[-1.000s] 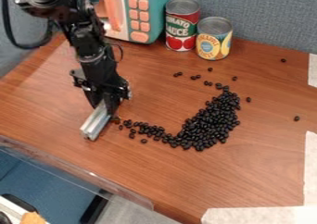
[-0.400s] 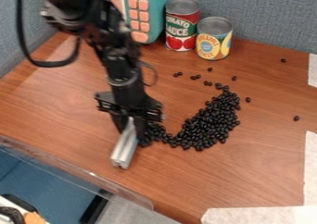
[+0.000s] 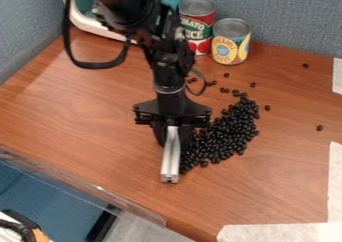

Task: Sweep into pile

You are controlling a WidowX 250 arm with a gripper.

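Gripper (image 3: pixel 172 129) closed on a bar (image 3: pixel 171 158), pinched near its upper end, presumably to leave the length free as a sweeping edge. Bar stands along the left flank of the beans (image 3: pixel 230 131) as seen, low at the table (image 3: pixel 83 118); so placed, its long side could push them inward without scattering much. Beans lie mostly heaped beside it, a thin tail towards the cans (image 3: pixel 231 43), a few strays well apart. Those likely want separate strokes from outside.
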